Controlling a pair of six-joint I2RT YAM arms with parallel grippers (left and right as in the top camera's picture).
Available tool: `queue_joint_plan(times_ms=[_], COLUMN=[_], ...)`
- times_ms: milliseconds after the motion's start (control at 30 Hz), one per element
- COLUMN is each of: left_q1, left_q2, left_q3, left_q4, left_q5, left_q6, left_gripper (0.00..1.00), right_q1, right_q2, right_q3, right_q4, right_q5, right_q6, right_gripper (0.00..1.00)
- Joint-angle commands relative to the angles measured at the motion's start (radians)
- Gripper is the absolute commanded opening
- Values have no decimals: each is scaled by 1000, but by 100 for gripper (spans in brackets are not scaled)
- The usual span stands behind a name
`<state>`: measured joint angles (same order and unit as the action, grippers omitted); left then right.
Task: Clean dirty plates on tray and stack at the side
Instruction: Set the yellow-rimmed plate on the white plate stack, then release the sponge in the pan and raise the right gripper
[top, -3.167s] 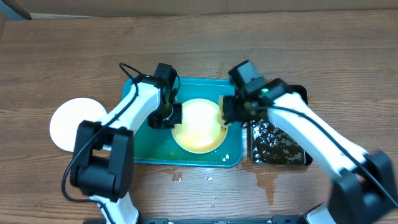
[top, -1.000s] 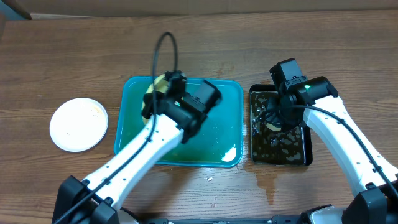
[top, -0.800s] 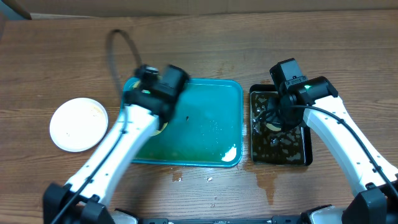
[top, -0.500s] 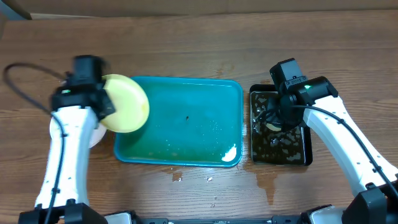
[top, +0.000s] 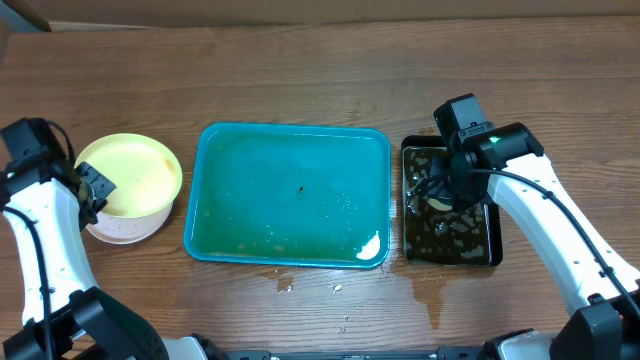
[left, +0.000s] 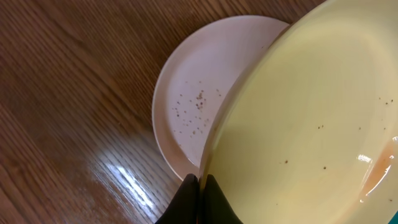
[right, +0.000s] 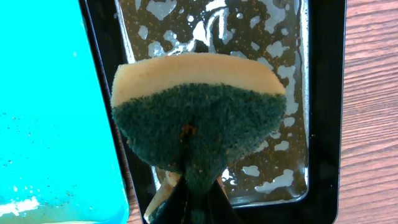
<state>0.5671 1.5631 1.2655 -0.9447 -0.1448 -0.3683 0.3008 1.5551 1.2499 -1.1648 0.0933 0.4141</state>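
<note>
My left gripper (top: 92, 188) is shut on the rim of the pale lime-green plate (top: 128, 176) and holds it over a white plate (top: 122, 228) at the table's left side. In the left wrist view my fingers (left: 200, 186) pinch the green plate's (left: 311, 118) edge, with the white plate (left: 193, 106) under it. The teal tray (top: 290, 195) holds no plate, only wet smears. My right gripper (top: 447, 185) is shut on a green-and-yellow sponge (right: 198, 118) over the black pan (right: 323, 112). A third plate is not in view.
The black pan of dark liquid (top: 450, 230) stands right of the tray. Small wet spots (top: 425, 290) lie on the wood in front of the tray and pan. A cardboard edge (top: 300, 8) runs along the back.
My left arm has carried the green plate from the tray leftwards and now holds it over the white plate. My right gripper moved with the sponge from the tray to the black pan, then stayed.
</note>
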Motion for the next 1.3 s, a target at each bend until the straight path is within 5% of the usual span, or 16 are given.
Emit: queue_joint_plan(times_ms=[0, 67, 100, 167, 267, 633, 967, 1100, 1267], left_q1=[37, 45, 45, 45, 43, -147, -412, -446, -451], left_q2=[8, 8, 8, 8, 8, 6, 6, 6, 6], left_q3=[6, 6, 6, 6, 6, 6, 6, 6, 6], left_q4=[3, 3, 3, -1, -15, -38, -140, -151, -157], left_q5=[23, 23, 23, 23, 39, 205, 205, 205, 209], left_q6=[-21, -21, -21, -21, -21, 88, 111, 111, 111], left_gripper=[4, 6, 16, 57, 70, 77, 78, 78, 78], right_q1=[-5, -5, -5, -5, -5, -65, -133, -133, -133], right_q2=[0, 0, 0, 0, 0, 0, 25, 38, 67], right_q3=[-1, -1, -1, -1, -1, -1, -26, -112, -204], right_q4=[2, 2, 2, 2, 3, 42, 146, 223, 314], right_q5=[11, 11, 11, 11, 11, 0, -155, -154, -65], right_q6=[-3, -3, -3, -3, -3, -11, -270, -406, -379], right_gripper=[4, 4, 4, 4, 4, 4, 4, 13, 15])
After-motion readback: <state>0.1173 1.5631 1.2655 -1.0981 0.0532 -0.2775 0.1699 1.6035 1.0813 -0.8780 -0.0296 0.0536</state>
